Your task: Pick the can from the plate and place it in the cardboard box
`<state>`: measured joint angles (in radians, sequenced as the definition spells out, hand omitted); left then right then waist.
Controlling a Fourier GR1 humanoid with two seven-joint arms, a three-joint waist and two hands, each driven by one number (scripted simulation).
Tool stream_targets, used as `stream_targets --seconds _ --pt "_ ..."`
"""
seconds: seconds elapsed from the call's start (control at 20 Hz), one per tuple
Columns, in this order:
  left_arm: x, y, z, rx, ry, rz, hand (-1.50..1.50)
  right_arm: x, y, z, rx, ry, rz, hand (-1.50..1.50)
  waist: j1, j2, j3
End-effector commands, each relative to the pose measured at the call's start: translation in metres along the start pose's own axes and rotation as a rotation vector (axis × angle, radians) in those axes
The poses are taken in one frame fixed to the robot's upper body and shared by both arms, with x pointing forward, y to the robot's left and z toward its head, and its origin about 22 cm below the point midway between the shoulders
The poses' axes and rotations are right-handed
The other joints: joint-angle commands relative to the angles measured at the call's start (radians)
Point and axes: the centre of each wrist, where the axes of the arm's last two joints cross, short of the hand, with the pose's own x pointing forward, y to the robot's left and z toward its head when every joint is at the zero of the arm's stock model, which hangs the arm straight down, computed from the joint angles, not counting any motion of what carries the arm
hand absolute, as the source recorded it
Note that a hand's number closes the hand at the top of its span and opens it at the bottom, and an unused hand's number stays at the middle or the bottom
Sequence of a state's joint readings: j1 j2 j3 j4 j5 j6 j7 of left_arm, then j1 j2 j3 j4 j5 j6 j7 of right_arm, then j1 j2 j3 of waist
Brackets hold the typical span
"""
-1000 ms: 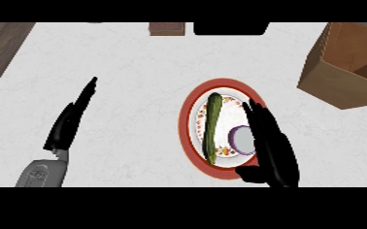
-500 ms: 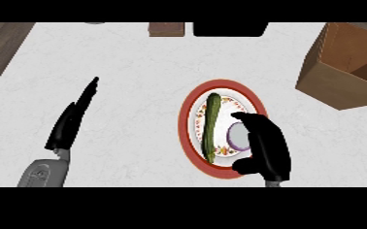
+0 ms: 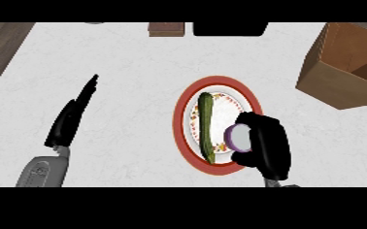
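My right robot hand [image 3: 265, 145] sits over the right side of the plate [image 3: 188, 104], fingers and thumb curled round the can [image 3: 237, 138]. Only the can's pale grey end and part of its purple side show, at the left edge of my palm; the rest is hidden under my fingers. I cannot tell whether the can has left the plate or rests on it.

Just left of the can, a long green vegetable [image 3: 206, 126] lies lengthways on the plate, near my fingertips but apart from them as far as I can see.

The box [image 3: 337, 75] stands ahead of my right robot hand and off to its right, well apart, with its open top partly cut off by the view's edge.

To do this step well, I judge I should lift straight up first, so the can clears the plate's rim and I don't nudge the vegetable. Only then should I swing forward and right. I'd keep the can high enough to pass over the box's near wall, and let go only once it is above the opening.

My left robot hand [image 3: 68, 121] rests far to the left on the desk [image 3: 129, 58], fingers straight, holding nothing.
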<state>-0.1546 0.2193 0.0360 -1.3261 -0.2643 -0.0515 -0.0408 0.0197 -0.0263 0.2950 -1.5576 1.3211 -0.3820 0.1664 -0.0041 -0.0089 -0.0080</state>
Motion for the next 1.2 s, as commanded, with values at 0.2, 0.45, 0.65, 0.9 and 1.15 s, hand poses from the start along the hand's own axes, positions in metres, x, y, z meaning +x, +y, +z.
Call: stream_targets --seconds 0.2,0.45,0.65,0.9,1.15 --pt "0.004 -0.005 -0.002 -0.033 -0.032 -0.004 0.00 0.007 -0.006 -0.093 0.244 0.291 0.197 1.50 0.058 0.024 0.005" --pt "0.005 -0.022 0.002 -0.055 -0.017 0.010 0.00 0.033 -0.021 -0.163 0.305 0.384 0.271 1.50 0.047 0.017 0.008" --pt "0.003 -0.028 -0.006 -0.034 -0.001 0.011 0.00 0.071 -0.057 -0.202 0.211 0.389 0.284 1.50 0.022 0.012 0.008" --pt "-0.006 0.012 -0.004 0.023 0.018 0.000 0.00 0.082 -0.082 -0.213 0.067 0.437 0.362 1.50 0.006 0.006 0.007" --pt "0.006 -0.005 -0.010 -0.004 0.002 0.003 0.00 0.086 -0.130 -0.228 -0.058 0.526 0.398 1.50 0.003 0.006 0.008"
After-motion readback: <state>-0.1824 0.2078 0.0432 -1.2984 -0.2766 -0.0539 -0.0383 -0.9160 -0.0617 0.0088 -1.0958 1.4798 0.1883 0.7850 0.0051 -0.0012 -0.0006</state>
